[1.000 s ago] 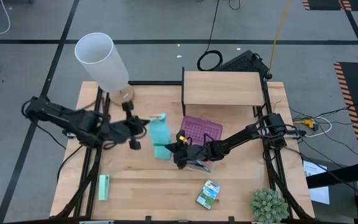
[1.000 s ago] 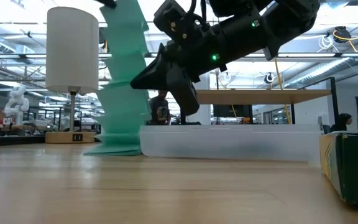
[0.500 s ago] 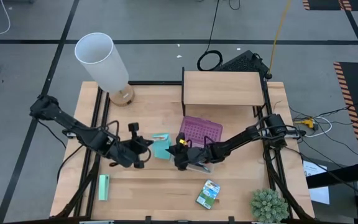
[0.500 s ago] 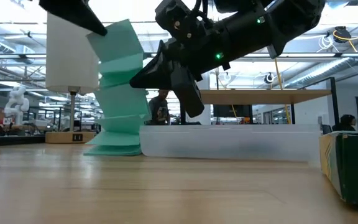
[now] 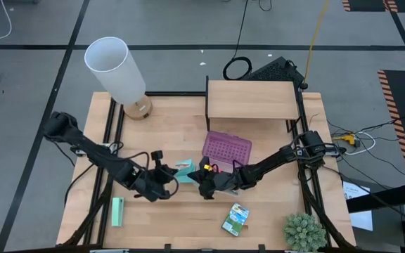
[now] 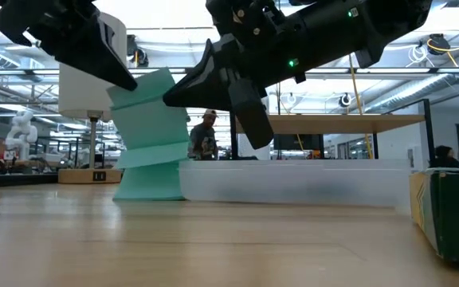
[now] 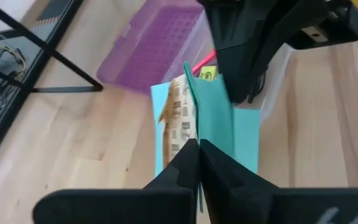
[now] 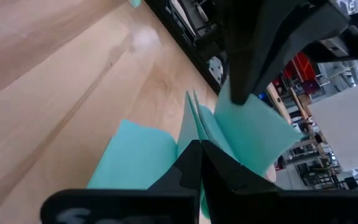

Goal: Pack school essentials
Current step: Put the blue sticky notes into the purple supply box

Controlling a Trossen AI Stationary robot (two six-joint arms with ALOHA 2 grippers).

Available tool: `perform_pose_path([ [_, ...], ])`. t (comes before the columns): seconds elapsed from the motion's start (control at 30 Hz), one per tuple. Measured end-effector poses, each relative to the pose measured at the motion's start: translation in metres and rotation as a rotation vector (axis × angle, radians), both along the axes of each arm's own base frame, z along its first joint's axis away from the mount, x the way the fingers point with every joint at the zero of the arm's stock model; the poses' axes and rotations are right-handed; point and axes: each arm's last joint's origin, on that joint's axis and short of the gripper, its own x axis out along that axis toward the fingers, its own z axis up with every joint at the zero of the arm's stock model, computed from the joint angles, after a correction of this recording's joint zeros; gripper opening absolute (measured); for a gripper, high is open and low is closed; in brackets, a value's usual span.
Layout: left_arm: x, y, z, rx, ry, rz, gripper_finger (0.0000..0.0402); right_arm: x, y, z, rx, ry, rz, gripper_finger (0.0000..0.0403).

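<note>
The left gripper (image 5: 166, 176) sits low over the middle of the table with its fingers (image 7: 191, 163) pressed together on the upper edge of a teal folded paper piece (image 5: 183, 171), which stands on the wood in a zigzag and leans a little in the low view (image 6: 148, 135). The right gripper (image 5: 204, 184) meets it from the other side, its own fingers (image 8: 194, 158) likewise clamped on an edge of the same teal sheet, so both arms grip the one piece between them. In the left wrist view a printed strip with dark bars shows between the teal folds, and a bit of red and a small yellow piece (image 7: 207, 73) peek out just behind the paper, inside the clear plastic case (image 6: 293, 180) that lies right beside it. The case's purple lid (image 5: 227, 148) lies open just behind the grippers, toward the wooden shelf (image 5: 250, 100). The green-yellow crayon box (image 5: 235, 218) lies apart near the front edge of the table (image 5: 181, 218), with a small green plant (image 5: 304, 232) at the front right corner. A mint-green rectangular block (image 5: 117, 211) rests near the front left edge, and a white lamp (image 5: 114, 68) stands at the back left corner.
</note>
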Motion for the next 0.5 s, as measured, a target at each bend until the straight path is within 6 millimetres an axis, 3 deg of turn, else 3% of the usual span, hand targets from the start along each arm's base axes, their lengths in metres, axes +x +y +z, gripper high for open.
perform_pose_path([
  [0.3,0.0088,-0.0061,-0.0093,-0.017,0.004,-0.037,0.0005,0.0000,0.0000,0.0000,0.000,0.000,0.000,0.0000],
  [0.5,0.0092,-0.0077,-0.0097,-0.069,0.019,-0.065,0.0040,0.0002,-0.0003,0.0001,0.001,0.000,-0.001,0.0000],
])
